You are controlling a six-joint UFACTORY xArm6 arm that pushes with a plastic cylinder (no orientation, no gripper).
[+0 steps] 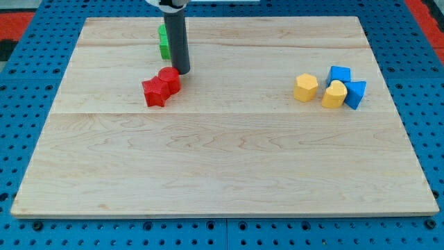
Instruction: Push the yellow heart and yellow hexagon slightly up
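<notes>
The yellow hexagon (305,87) lies at the view's right on the wooden board (222,160). The yellow heart (334,94) lies just right of it, touching two blue blocks: a blue block (339,74) above it and a blue block (356,94) at its right. My tip (182,71) is far to the left of both yellow blocks, at the upper right edge of a round red block (168,78). The rod rises from there out of the view's top.
A red star-like block (155,92) sits against the round red one at its lower left. A green block (164,42) is partly hidden behind the rod near the board's top. Blue pegboard (21,83) surrounds the board.
</notes>
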